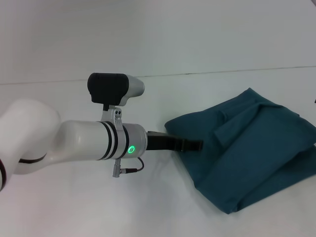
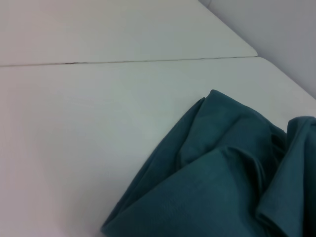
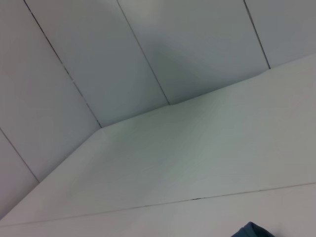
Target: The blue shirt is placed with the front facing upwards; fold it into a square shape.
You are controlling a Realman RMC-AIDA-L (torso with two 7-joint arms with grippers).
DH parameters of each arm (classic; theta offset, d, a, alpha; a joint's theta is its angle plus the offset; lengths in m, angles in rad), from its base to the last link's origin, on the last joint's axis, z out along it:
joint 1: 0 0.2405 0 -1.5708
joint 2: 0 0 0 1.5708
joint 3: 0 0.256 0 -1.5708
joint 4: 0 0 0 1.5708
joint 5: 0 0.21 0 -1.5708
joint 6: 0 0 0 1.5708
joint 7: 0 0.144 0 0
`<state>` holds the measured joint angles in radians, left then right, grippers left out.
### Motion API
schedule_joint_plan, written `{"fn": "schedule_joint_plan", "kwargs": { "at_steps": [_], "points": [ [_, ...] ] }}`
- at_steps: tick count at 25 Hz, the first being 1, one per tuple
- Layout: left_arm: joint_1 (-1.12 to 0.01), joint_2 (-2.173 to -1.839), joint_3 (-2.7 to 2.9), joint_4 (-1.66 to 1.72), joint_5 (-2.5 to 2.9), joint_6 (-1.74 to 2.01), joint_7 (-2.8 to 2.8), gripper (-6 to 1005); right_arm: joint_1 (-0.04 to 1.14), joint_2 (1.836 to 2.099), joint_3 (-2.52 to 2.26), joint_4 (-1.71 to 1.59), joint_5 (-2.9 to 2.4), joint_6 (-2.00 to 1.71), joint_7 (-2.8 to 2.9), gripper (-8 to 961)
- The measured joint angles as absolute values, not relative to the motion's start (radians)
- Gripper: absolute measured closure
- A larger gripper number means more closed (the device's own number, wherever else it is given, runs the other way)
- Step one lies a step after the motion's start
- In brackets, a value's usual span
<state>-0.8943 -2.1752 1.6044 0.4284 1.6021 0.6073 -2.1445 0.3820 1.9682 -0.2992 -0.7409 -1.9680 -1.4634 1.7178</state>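
Head cam looks down over worktop (image 1: 207,44), blue shirt (image 1: 252,148) at 4 o'clock. Left wrist cam close on the shirt. Right wrist cam angled toward wall; all share the shirt.

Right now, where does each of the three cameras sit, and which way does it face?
Head view: high on the robot, facing down at the table; shows the left arm, its hand at the blue shirt.
Left wrist view: low over the table, facing the shirt's edge; no body parts.
Right wrist view: angled across the table toward the wall; none.
Shared: all three catch the shirt.
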Motion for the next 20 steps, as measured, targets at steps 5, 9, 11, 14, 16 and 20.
{"fn": "schedule_joint_plan", "kwargs": {
  "at_steps": [5, 9, 11, 14, 16, 20],
  "points": [
    [-0.892, -2.175, 1.605, 0.426, 1.601, 0.605, -2.144, 92, 0.382, 1.969, -0.299, -0.741, -1.968, -1.463, 1.717, 378],
    [-0.890, -2.175, 1.610, 0.424, 1.601, 0.604, -2.142, 93, 0.382, 1.969, -0.299, -0.740, -1.968, -1.463, 1.716, 378],
    [-0.890, -2.175, 1.616, 0.423, 1.601, 0.604, -2.142, 93, 0.382, 1.970, -0.299, -0.740, -1.967, -1.463, 1.716, 378],
    [-0.889, -2.175, 1.620, 0.424, 1.601, 0.609, -2.143, 93, 0.382, 1.970, -0.299, -0.739, -1.966, -1.463, 1.716, 379],
    [-0.889, -2.175, 1.620, 0.425, 1.601, 0.610, -2.144, 94, 0.382, 1.970, -0.299, -0.739, -1.966, -1.463, 1.716, 379],
    [-0.890, -2.175, 1.620, 0.426, 1.599, 0.611, -2.144, 94, 0.382, 1.970, -0.298, -0.738, -1.966, -1.463, 1.716, 379]
  ]
}}
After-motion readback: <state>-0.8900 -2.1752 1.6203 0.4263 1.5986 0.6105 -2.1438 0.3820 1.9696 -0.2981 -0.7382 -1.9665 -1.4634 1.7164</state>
